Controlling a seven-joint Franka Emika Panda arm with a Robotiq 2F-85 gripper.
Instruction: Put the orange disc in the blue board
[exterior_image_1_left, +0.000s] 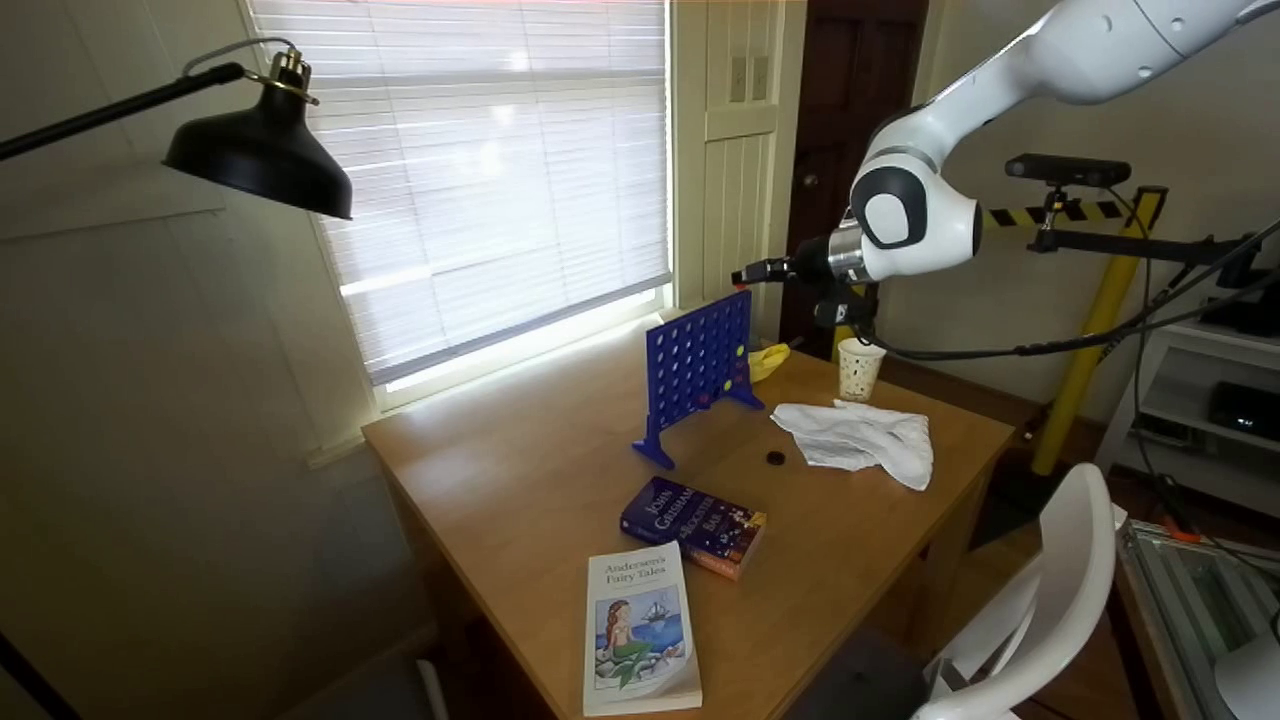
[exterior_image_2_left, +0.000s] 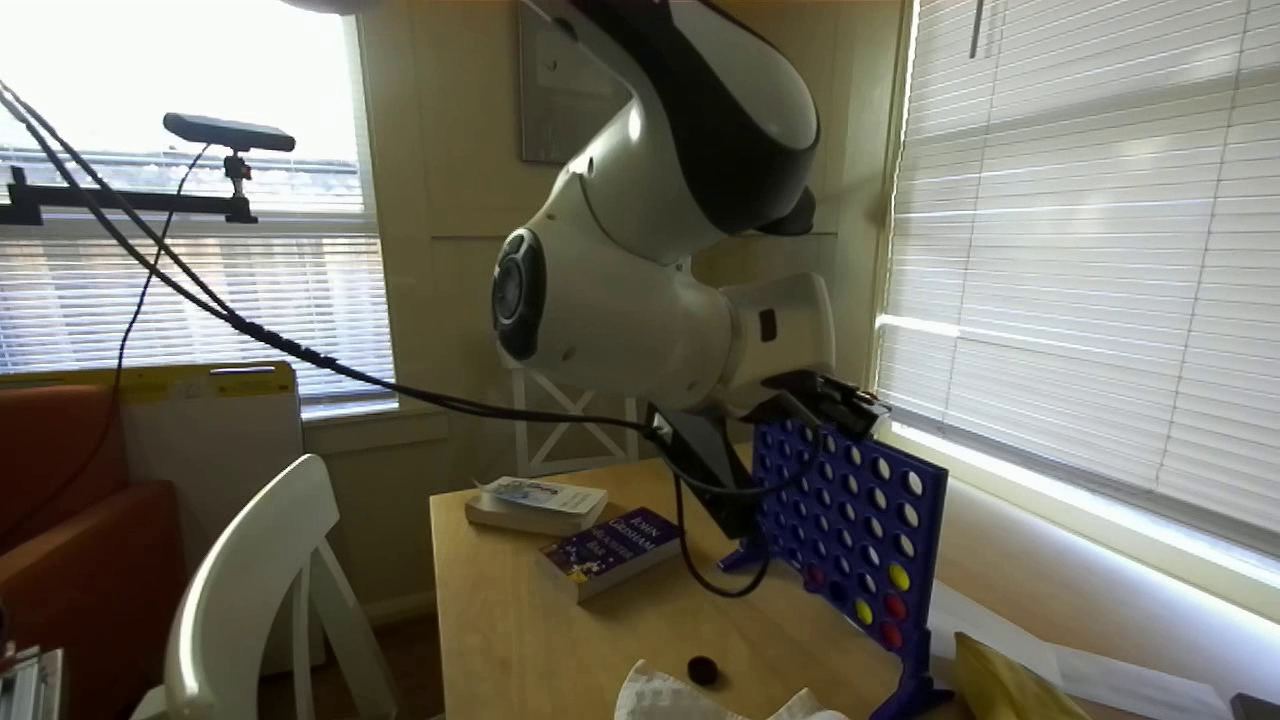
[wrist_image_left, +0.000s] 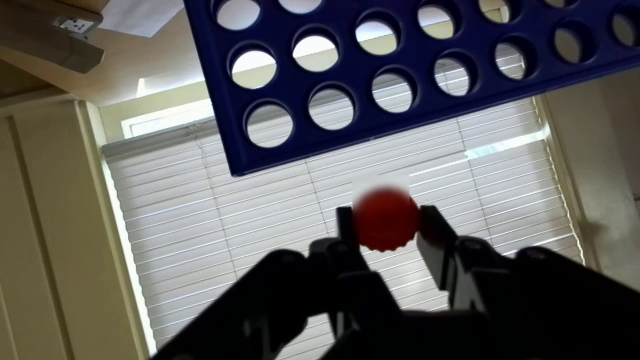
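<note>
The blue board (exterior_image_1_left: 698, 360) stands upright on its feet on the table, with a few yellow and red discs low in its holes near one end. It also shows in an exterior view (exterior_image_2_left: 850, 500) and upside down in the wrist view (wrist_image_left: 345, 75). My gripper (wrist_image_left: 389, 220) is shut on the orange disc (wrist_image_left: 385, 227), which looks red and is held by its edges between the fingertips. In an exterior view the disc (exterior_image_1_left: 740, 287) is just above the board's top corner. In the wrist view a gap shows between disc and board. The disc is hidden in an exterior view where the gripper (exterior_image_2_left: 865, 408) shows.
A dark disc (exterior_image_1_left: 776, 458) lies on the table beside a white cloth (exterior_image_1_left: 855, 440). A paper cup (exterior_image_1_left: 859, 370), a yellow item (exterior_image_1_left: 768, 362) and two books (exterior_image_1_left: 693, 522) (exterior_image_1_left: 642, 630) are on it too. A cable (exterior_image_2_left: 440, 400) hangs from the arm.
</note>
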